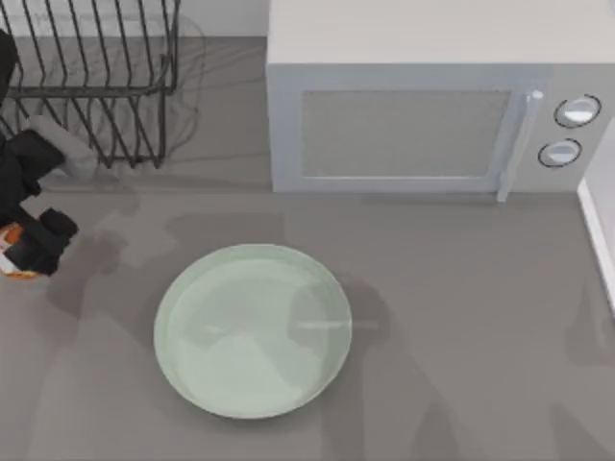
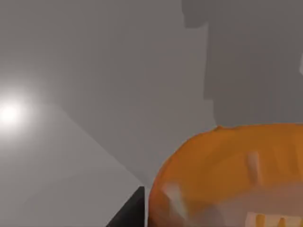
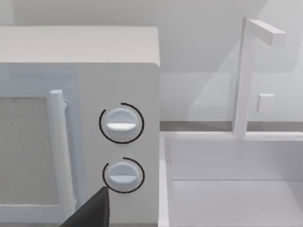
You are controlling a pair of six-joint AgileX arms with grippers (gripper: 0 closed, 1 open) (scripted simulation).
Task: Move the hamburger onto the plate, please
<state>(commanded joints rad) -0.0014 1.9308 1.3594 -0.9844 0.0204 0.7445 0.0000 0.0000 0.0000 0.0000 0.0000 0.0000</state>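
Note:
The hamburger (image 1: 10,237) is a small orange and white lump at the table's far left edge, mostly covered by my left gripper (image 1: 31,255). In the left wrist view the hamburger (image 2: 227,179) looms very close, with one dark finger (image 2: 129,213) against its side, so the gripper appears shut on it. The pale green plate (image 1: 183,288) lies flat near the table's middle front, well to the right of the hamburger. A dark part of my right gripper (image 3: 92,212) juts in at the edge of the right wrist view, facing the microwave's knobs.
A white microwave (image 1: 404,125) stands at the back, its door shut and two knobs (image 3: 121,124) on its right. A black wire dish rack (image 1: 96,77) fills the back left corner. A white sink basin (image 3: 227,189) sits at the far right.

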